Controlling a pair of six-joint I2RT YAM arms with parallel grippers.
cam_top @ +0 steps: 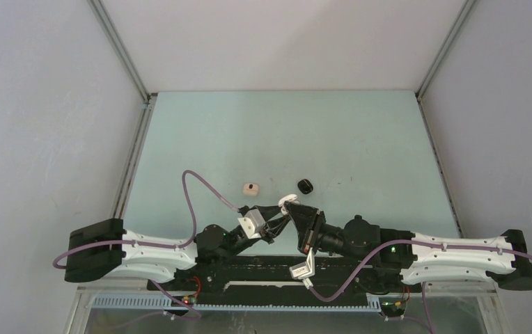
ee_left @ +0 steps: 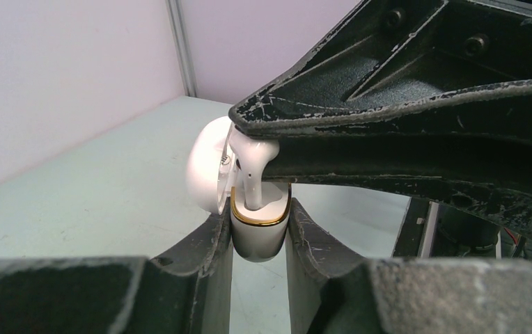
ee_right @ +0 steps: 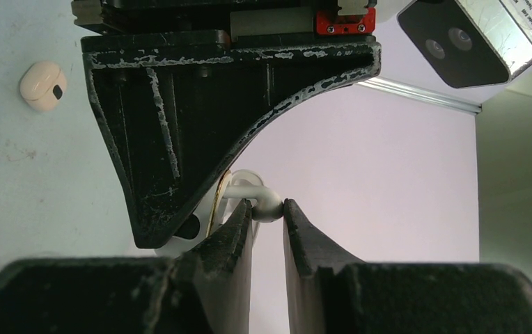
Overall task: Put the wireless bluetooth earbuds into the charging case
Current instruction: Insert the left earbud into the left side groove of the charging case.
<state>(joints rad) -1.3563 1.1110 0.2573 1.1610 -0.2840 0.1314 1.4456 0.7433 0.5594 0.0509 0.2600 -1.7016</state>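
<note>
- My left jaws are matt black, their edges flecked with whitish chips.
- My right jaws are the same black, scuffed pale along the rims.
- The charging case (ee_left: pixel 260 236) is glossy white, with a thin gold band round its mouth.
- The earbud (ee_left: pixel 249 163) is plain glossy white.
- The bench (cam_top: pixel 354 139) is pale mint green, with faint grey smudges.
- The rounded cream piece (ee_right: pixel 42 85) carries one small black mark.
- The rounded black piece (cam_top: pixel 306 186) is black with a thin gold line across it.
- The walls (cam_top: pixel 40 104) are pale grey with a lilac tint.
- The cables (cam_top: pixel 193 188) are dull purple.
- The arm shells (cam_top: pixel 155 250) are white, joined by black links.
- The small block (ee_right: pixel 345 21) on my left wrist is bright red.
</note>
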